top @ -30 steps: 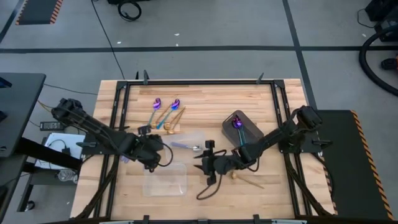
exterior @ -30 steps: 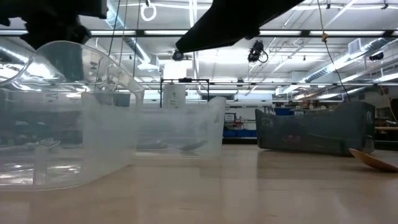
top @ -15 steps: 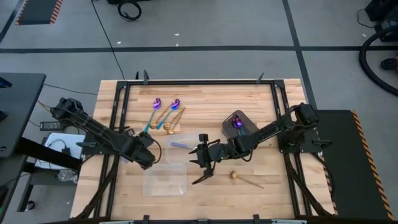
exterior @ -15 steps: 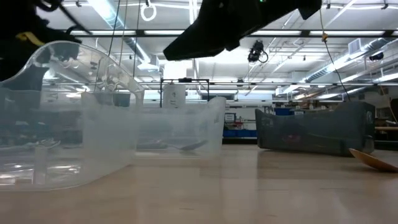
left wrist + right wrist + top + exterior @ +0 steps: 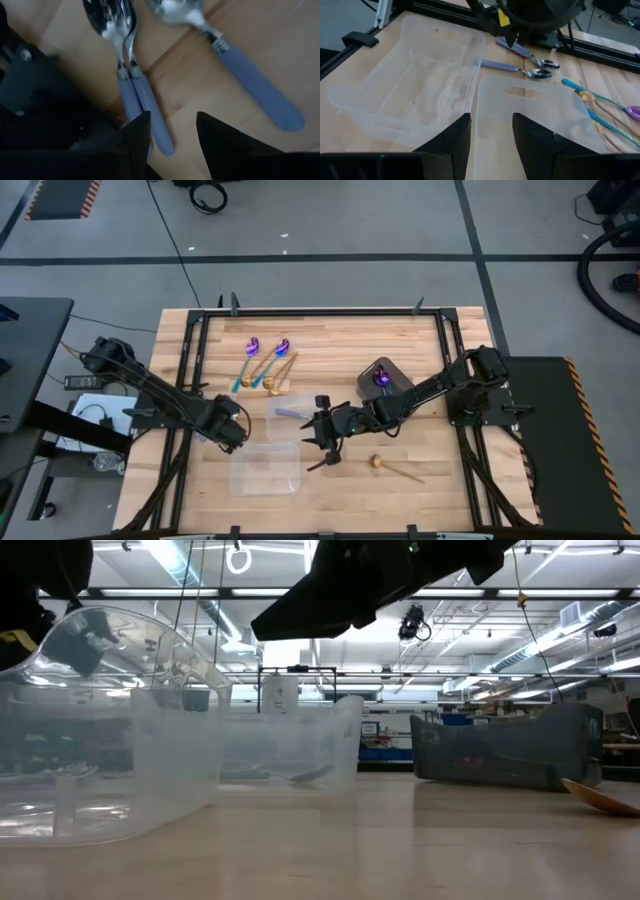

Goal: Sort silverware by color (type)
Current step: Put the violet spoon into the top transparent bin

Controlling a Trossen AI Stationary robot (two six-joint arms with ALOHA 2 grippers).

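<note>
My left gripper (image 5: 228, 432) is open near the table's left side. In its wrist view (image 5: 172, 145), three silver spoons with lilac-blue handles (image 5: 142, 95) lie on the wood, and two handle ends show between the fingers. My right gripper (image 5: 322, 432) (image 5: 492, 135) is open over the middle of the table, above two clear trays (image 5: 415, 90) (image 5: 530, 110). Purple-blue spoons (image 5: 265, 360) lie on the wood toward the far edge. One purple spoon (image 5: 380, 377) rests in the dark grey tray (image 5: 398, 388). A gold spoon (image 5: 385, 465) lies on the table near the front.
One clear tray (image 5: 265, 468) sits toward the near edge, and the other (image 5: 298, 406) sits beside it farther back with a blue-handled spoon (image 5: 290, 413). The black frame rails (image 5: 195, 360) run along the table's sides. Bare wood shows at the near right (image 5: 440, 490).
My right gripper has moved toward the table's left and far edges, away from the gold spoon, and now stands over the clear trays. My left gripper has drawn back a little toward the left edge. No spoon or tray has moved.
</note>
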